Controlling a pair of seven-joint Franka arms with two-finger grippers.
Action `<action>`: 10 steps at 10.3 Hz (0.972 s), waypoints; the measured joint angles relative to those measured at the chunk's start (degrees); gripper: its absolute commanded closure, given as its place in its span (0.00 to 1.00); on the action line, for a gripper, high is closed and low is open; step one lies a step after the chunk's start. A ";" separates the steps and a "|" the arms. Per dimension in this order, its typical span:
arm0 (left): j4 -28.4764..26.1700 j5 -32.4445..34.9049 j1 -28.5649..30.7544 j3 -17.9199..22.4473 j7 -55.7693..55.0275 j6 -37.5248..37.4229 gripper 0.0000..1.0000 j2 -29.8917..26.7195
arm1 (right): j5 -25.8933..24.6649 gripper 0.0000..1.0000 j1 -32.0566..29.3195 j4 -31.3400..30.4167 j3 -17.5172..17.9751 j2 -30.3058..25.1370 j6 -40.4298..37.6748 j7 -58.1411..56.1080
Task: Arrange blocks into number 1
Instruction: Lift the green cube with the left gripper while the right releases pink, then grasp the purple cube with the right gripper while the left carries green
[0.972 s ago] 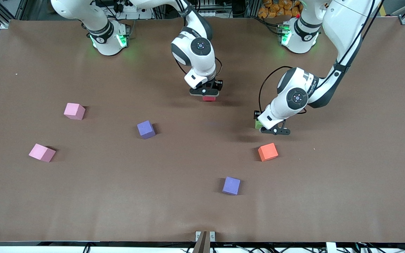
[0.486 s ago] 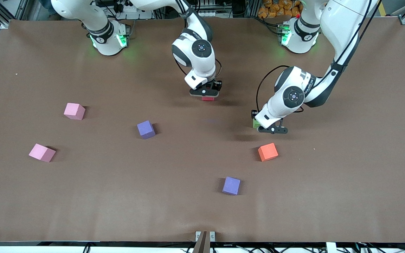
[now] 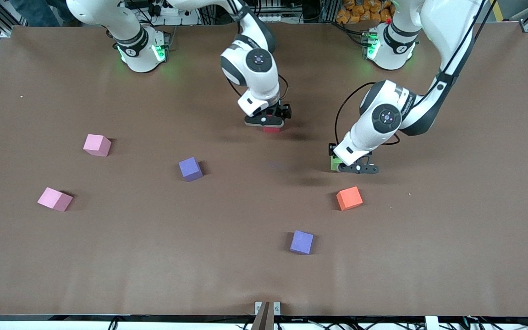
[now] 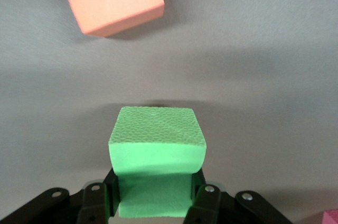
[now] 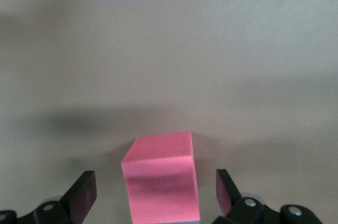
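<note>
1. Broadly, the brown table (image 3: 108,256) carries everything, with both arm bases along its edge farthest from the front camera.
2. Reaching in from its base, the left arm (image 3: 433,55) bends down toward the table's middle; the right arm (image 3: 245,50) does likewise beside it.
3. The left gripper (image 4: 154,203) is clamped on the green block (image 4: 156,142), its fingers (image 4: 202,195) pressing the block's two sides; the foam bulges slightly between them. In the front view this block (image 3: 335,162) peeks out beside the gripper (image 3: 358,168), low over the table and above the spot just farther from the camera than the orange block.
4. The right gripper (image 5: 156,195) is spread wide, its fingers (image 5: 82,195) standing clear of the red block (image 5: 161,176) on either side. That block (image 3: 271,129) sits on what looks like a light blue block, only a sliver of which shows at its base in the right wrist view.
5. The orange block (image 3: 349,198) lies on the table near the green one, nearer the camera.
6. One purple block (image 3: 301,242) lies nearest the camera; the other purple block (image 3: 190,168) lies toward the right arm's end.
7. Two pink blocks, one (image 3: 97,145) farther from the camera and one (image 3: 54,199) nearer, lie well apart from the rest at the right arm's end.
</note>
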 measured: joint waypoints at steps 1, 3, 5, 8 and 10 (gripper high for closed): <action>0.09 -0.12 -0.07 -0.13 -0.68 -0.79 1.00 -1.39 | 0.00 0.00 -2.97 -2.01 0.23 -3.72 -1.13 -0.03; 0.97 -2.19 -2.05 -1.01 -2.90 -0.95 1.00 -2.04 | 0.00 0.00 -9.99 -5.09 0.50 -9.94 -5.87 0.04; 2.45 -3.70 -7.01 -1.31 -8.28 -0.95 1.00 -1.88 | 0.03 0.00 -17.93 -5.98 0.53 -12.65 -8.34 1.72; 6.43 -3.78 -12.49 -1.27 -16.05 -0.95 1.00 0.66 | 0.12 0.00 -26.85 -6.47 0.37 -12.46 -6.08 9.31; 11.03 -3.78 -15.97 -0.62 -20.09 -0.94 1.00 5.06 | 0.23 0.00 -29.07 -6.78 -0.14 -11.39 -1.95 19.00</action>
